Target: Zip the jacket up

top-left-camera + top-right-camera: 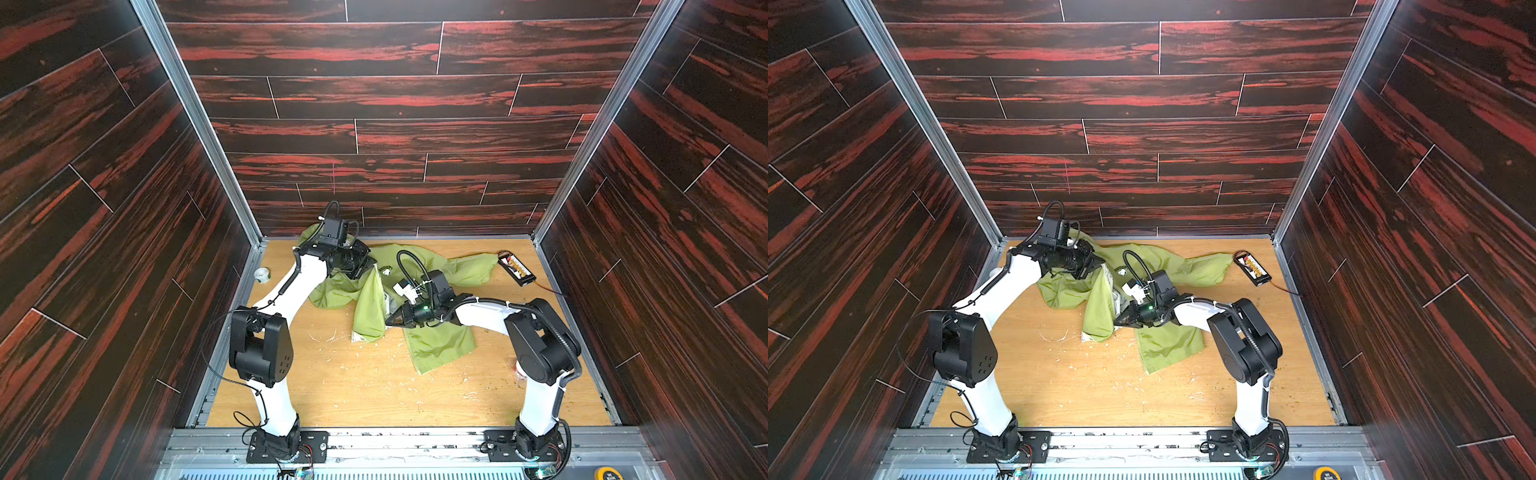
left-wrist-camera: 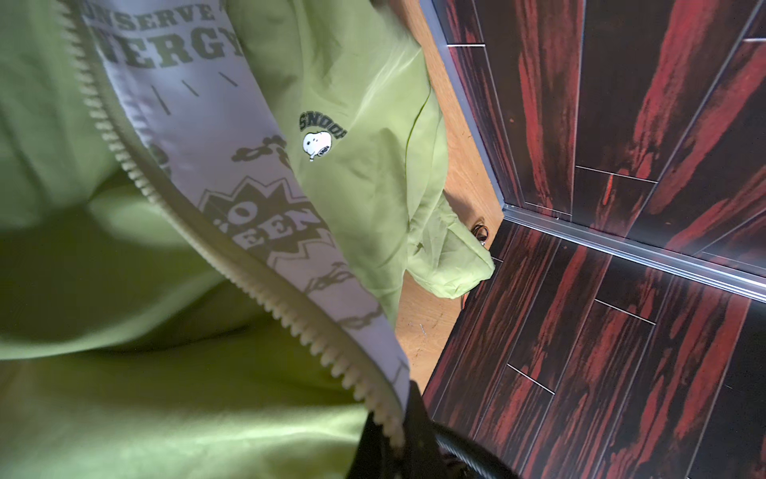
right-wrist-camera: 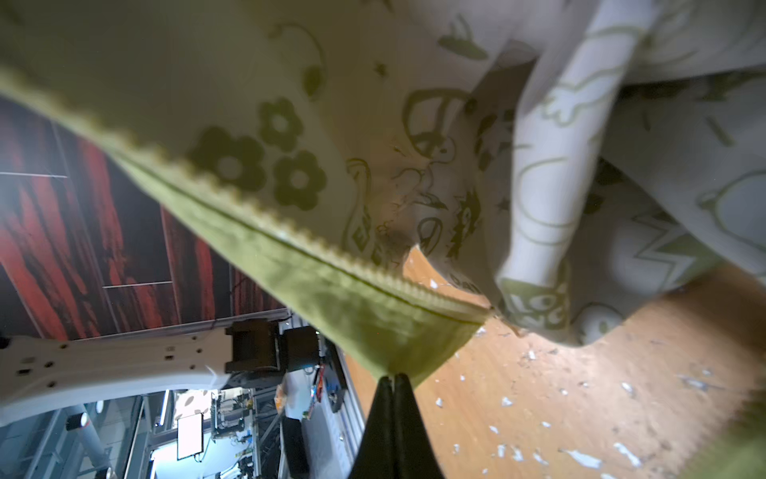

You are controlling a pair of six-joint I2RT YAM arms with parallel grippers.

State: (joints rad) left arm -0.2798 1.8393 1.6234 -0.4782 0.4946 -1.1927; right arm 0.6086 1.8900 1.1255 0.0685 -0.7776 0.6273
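Holding, left gripper (image 2: 393, 419): fingers are pressed together on the upper front edge of the jacket (image 1: 440, 353); the zipper teeth (image 2: 248, 286) run straight in between them.
Holding, right gripper (image 3: 393, 379): fingertips are pinched tight on green cloth at the bottom corner of that same edge, just beside where the zipper teeth end.
Jacket position: it lies crumpled and open at the far middle of the table (image 1: 332, 395), with one front panel lifted between the two grippers and the white lining (image 3: 539, 166) showing.
Key relation: the held teeth run from the left gripper, far and high, down to the right gripper, near and low. The right is nearer the bottom end, where joining probably has to start.
Hidden: no slider can be made out in any view, and the mating row of teeth shows only blurred, at the lower right corner of the right wrist view; the second front edge seems to lie under the right arm.
Blur: both wrist views are soft close up.
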